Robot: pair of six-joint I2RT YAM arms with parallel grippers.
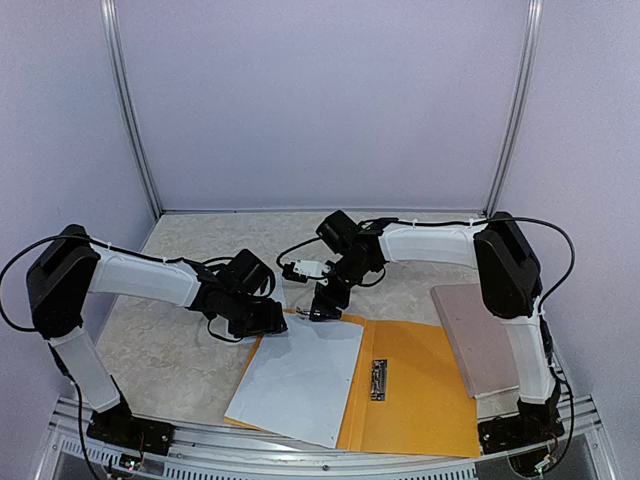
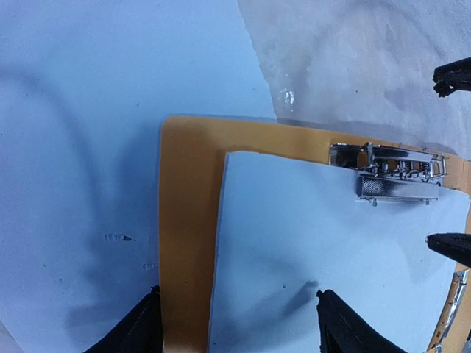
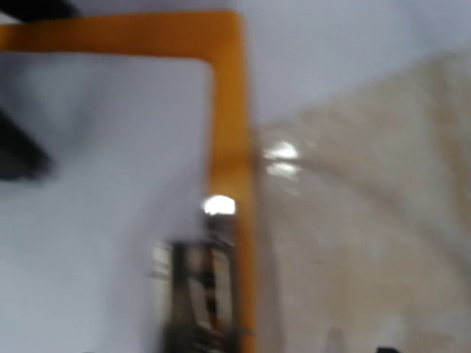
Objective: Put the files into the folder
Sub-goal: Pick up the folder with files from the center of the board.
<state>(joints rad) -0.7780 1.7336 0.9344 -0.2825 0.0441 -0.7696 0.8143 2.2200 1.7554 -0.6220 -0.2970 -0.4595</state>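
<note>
The marbled bench (image 1: 180,350) carries an orange folder (image 1: 420,390), lying open near the front edge. White sheets (image 1: 300,380) lie tilted on its left half, overhanging the front. A pinkish board (image 1: 478,340) lies just beside the folder's right side. The left hand (image 2: 239,323) is over the sheets' far corner, fingers spread, gripping nothing. The right hand (image 1: 322,306) is by the folder's far edge; it is open. A metal clip (image 1: 379,380) sits at the fold

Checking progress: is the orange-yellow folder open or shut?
Open: the flat orange-yellow folder lies spread, metal clip exposed, white paper sheets covering one half.
</note>
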